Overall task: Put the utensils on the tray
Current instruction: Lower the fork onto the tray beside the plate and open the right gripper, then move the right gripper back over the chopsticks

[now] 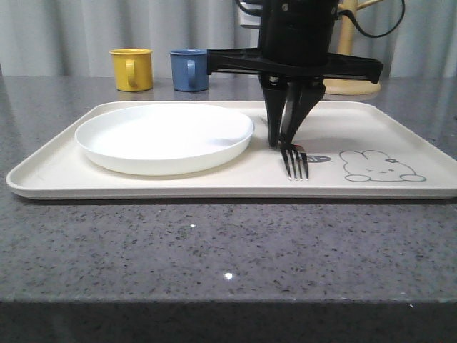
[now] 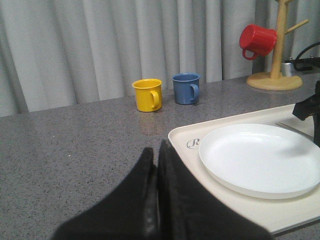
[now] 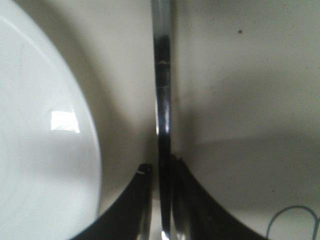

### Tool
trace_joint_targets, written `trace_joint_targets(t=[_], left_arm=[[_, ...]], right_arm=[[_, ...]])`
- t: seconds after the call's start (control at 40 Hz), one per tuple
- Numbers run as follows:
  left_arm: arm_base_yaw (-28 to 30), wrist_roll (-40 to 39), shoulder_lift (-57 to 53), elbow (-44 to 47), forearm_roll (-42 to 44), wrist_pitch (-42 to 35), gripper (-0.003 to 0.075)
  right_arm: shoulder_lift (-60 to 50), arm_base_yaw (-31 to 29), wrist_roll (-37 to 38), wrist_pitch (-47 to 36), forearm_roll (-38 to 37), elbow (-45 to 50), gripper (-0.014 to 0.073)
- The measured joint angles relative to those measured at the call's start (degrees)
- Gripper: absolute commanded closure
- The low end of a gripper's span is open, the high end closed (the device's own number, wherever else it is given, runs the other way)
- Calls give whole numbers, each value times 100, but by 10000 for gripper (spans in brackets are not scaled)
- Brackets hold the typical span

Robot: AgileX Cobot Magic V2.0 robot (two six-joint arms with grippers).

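**Kid:** Steel thing in your claw, what is it?

**Me:** It is the fork. My right gripper is pinched tight on its handle, one black finger on each side. The prongs point toward the front of the tray and seem to rest on it, just beside the white plate, between the plate and the rabbit drawing.

**Kid:** And your other claw?

**Me:** My left gripper is squeezed closed on nothing. It hangs over the grey table, near the tray's corner.

**Kid:** What could go wrong?

**Me:** I think the fork is down, so I need to let go. If I lift before my fingers part, the fork comes up with me. If one finger sticks to it, it could swing and knock the plate. The yellow mug and blue mug are well apart, behind the tray, so they are safe.
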Motion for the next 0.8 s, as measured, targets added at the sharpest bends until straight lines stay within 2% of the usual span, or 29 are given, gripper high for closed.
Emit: trace_joint_targets(t=[0.1,0.45,0.624,0.799], left_arm=[[0,0,0,0,0,0,738],[0,0,0,0,0,0,738],[0,0,0,0,0,0,738],[0,0,0,0,0,0,738]], right_arm=[[0,0,0,0,0,-8,257],[-263,-85,-19,467,-181,-379,256],[-476,-363,-576,566,-207,-646,256],[-689,-951,-1275,592,-207,-625,256]])
